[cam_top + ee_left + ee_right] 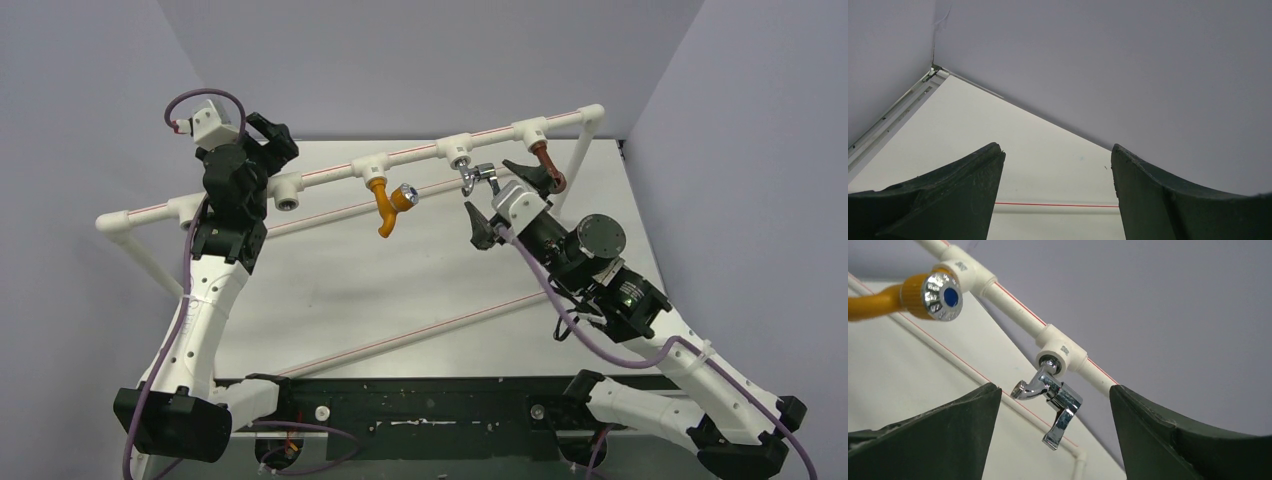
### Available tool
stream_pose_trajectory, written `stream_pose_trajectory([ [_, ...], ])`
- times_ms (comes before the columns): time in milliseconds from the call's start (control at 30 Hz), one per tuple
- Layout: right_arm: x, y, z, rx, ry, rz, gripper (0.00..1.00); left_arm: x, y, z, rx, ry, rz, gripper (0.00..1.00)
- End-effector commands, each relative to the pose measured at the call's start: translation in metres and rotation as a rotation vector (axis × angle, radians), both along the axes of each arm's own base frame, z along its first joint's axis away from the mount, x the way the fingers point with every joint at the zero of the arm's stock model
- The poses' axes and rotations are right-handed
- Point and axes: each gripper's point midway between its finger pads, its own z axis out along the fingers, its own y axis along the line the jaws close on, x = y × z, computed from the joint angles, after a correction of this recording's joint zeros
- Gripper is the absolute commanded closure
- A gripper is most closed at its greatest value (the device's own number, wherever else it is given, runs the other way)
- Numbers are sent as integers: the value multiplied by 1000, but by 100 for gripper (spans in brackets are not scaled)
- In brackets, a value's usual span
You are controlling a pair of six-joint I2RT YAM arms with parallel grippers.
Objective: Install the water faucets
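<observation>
Three faucets hang from tee fittings on the white pipe rail [420, 150]: the orange one with a chrome knob [387, 207], the shiny silver one with a lever handle [476, 178] and the brown one [547, 164]. My right gripper [506, 198] is open just in front of the silver faucet. In the right wrist view the silver faucet [1064, 401] hangs between my open right gripper's [1054, 388] jaws, touching neither, and the orange faucet's knob [941, 295] is at upper left. My left gripper [272, 138] is open and empty above the rail's left part; it also shows in the left wrist view [1058, 150].
A fourth tee fitting [288, 192] on the rail's left part holds no faucet. Lower white pipes with red stripes [420, 335] cross the table [330, 290]. Grey walls close in the back and sides. The left wrist view shows one striped pipe [1058, 207] below the fingers.
</observation>
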Motion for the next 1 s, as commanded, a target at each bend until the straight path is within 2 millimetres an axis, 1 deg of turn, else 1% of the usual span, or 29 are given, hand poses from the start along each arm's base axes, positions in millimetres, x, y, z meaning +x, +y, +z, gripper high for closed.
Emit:
stream_pose_trajectory([
  [0, -1, 1, 2, -301, -264, 38, 18, -15, 0, -121, 69, 396, -16, 24],
  [100, 5, 2, -6, -419, -318, 24, 18, -16, 0, -122, 68, 396, -16, 24],
  [200, 14, 3, -12, -495, -365, -5, 17, -15, 0, -122, 69, 397, -17, 24],
  [400, 31, 3, -17, -589, -424, -94, 18, -15, 0, -123, 69, 399, -18, 24],
  [500, 38, 5, -16, -612, -453, -145, 19, -15, 0, -122, 68, 398, -18, 24],
  [633, 45, 7, -14, -641, -497, -220, 26, -15, -1, -123, 66, 399, -19, 24],
  [767, 55, 7, -15, -673, -503, -283, 31, -15, -1, -123, 67, 398, -19, 24],
  [800, 59, 6, -17, -686, -497, -305, 34, -15, -1, -122, 68, 398, -20, 24],
  [867, 63, 3, -15, -689, -491, -346, 40, -15, -1, -122, 69, 397, -20, 24],
  [933, 65, 2, -16, -683, -483, -360, 47, -15, -1, -122, 68, 395, -19, 24],
  [967, 65, 2, -17, -677, -480, -360, 48, -15, 0, -122, 67, 396, -18, 24],
])
